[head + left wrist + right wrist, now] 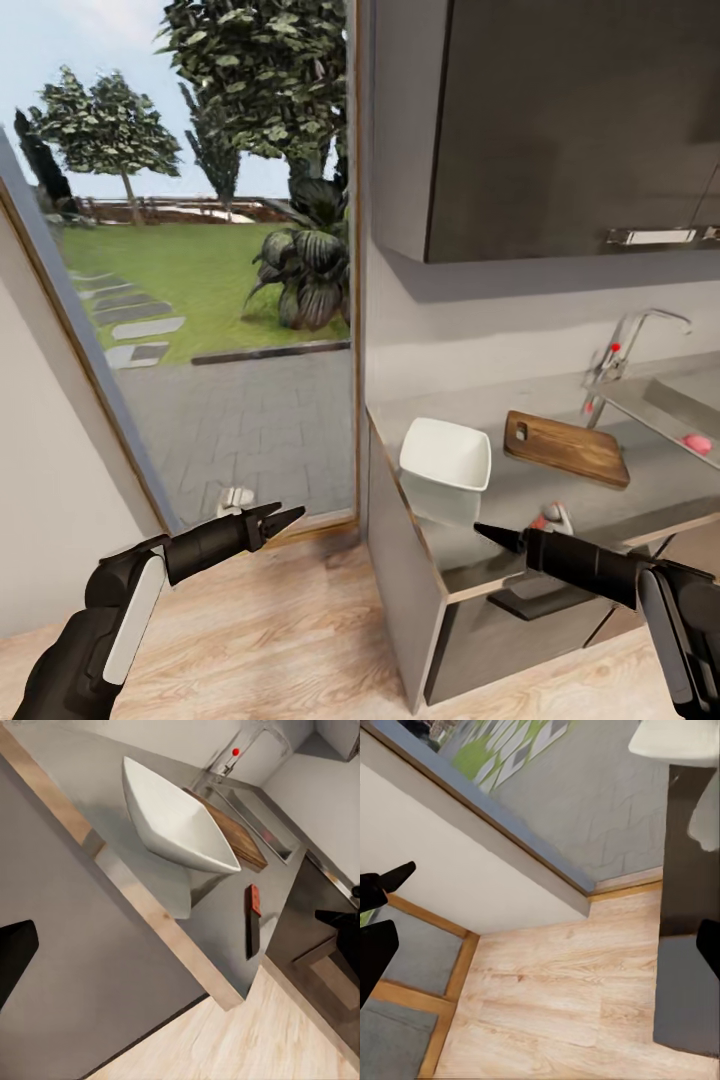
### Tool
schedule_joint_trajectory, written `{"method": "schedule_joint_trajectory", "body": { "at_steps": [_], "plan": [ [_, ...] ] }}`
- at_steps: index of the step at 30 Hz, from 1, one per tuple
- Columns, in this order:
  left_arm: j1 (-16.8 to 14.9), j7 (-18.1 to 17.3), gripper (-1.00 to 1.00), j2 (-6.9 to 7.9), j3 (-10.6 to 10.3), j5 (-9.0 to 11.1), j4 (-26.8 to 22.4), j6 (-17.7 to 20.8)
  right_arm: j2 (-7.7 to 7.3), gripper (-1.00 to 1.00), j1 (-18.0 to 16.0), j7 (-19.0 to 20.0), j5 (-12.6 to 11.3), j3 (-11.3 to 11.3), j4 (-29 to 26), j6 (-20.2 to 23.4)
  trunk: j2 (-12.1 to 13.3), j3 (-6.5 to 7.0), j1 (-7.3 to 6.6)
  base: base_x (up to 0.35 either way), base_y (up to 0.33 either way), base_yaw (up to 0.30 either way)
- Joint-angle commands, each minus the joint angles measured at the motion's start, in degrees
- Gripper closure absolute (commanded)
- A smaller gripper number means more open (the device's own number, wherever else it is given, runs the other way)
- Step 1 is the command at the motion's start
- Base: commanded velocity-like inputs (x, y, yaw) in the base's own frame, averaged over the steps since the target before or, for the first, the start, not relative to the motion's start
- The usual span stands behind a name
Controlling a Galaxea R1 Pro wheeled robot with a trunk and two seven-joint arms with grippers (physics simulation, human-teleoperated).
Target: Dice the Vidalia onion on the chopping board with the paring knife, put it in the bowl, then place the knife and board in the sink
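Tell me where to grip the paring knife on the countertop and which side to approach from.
Grip the paring knife by its red-orange handle, coming from above with the fingers across its width. It lies flat on the countertop near the front edge, beside the bowl, so the thin blade offers little to pinch.

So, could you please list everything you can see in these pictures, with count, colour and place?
bowl: one, white, on the countertop near its window end
chopping board: one, brown, beside the bowl toward the sink
paring knife: one, red-orange handle, near the counter's front edge
Vidalia onion: one, pinkish-red, in the sink
faucet: one, chrome, behind the sink
wall cabinet: one, dark, above the counter
left gripper: black, over the wooden floor
right gripper: black, at the counter's front
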Motion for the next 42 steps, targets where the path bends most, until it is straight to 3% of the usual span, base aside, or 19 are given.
{"method": "schedule_joint_trajectory", "body": {
  "at_steps": [1, 6, 11, 42],
  "plan": [
    [-0.1, -0.1, -1.00, -0.01, 0.0, 0.2, 0.0, 0.3, -0.01, -1.00, 0.0, 0.1, -0.1, -0.1, 0.0, 0.4, -0.1, -0.11, 0.04, 0.103, -0.171, 0.099],
    [-0.1, 0.2, -1.00, -0.06, 0.1, 0.3, 0.2, 0.2, -0.14, -1.00, 0.0, 0.5, -0.5, -0.5, 0.0, 1.0, -0.1, -0.11, 0.04, 0.026, -0.043, 0.025],
    [-0.1, 0.1, -1.00, -0.15, 0.0, 0.4, 0.2, 0.2, -0.18, -1.00, 0.0, 0.9, -3.0, -0.6, -0.1, 1.0, -0.1, -0.11, 0.04, 0.002, -0.003, 0.002],
    [-0.1, -0.2, -1.00, 0.08, 0.1, 0.6, 0.2, 0.4, -0.10, -1.00, 0.0, 0.8, -3.4, -0.1, 0.0, 0.6, -0.1, -0.11, 0.04, 0.000, 0.000, 0.000]
  ]
}}
